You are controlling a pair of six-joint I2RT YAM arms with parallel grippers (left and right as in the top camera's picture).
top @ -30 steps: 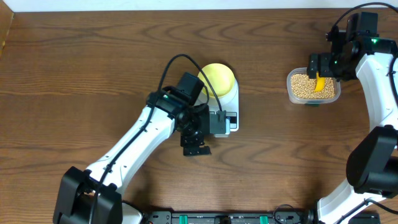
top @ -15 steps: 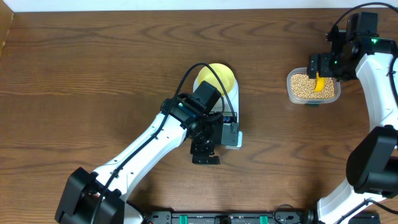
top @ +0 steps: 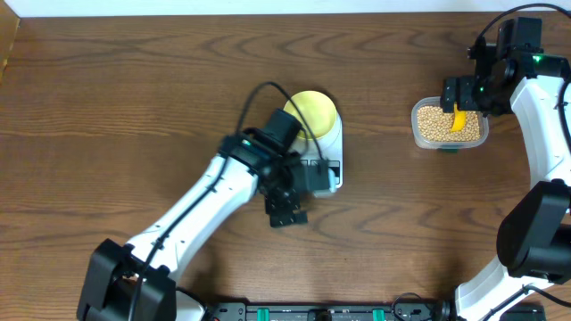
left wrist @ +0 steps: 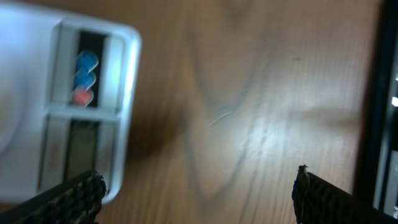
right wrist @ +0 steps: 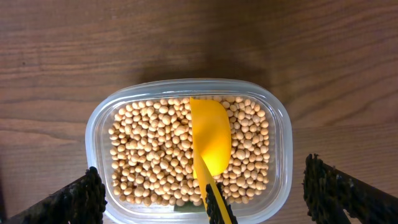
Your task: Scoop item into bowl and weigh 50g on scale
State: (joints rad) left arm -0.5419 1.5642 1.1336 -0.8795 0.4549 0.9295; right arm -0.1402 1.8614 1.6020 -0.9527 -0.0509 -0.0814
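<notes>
A brown wood-grain table (top: pixel 107 107) meets a pale strip (top: pixel 268 7), perhaps a wall, behind.

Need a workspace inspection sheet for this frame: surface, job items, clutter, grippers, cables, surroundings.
Surface: wood table, no spills seen.
Job's things: bowl sits on scale, no beans seen in its visible part; scale display blurred. beans fill clear tub, yellow scoop lying in them.
Clutter: nothing seen.
Grippers: left gripper open, over table beside scale's display end; right gripper open above tub, scoop handle between its fingers, ungripped.
Cables: black cable arcs beside bowl.
Surroundings: black rail along front edge.
</notes>
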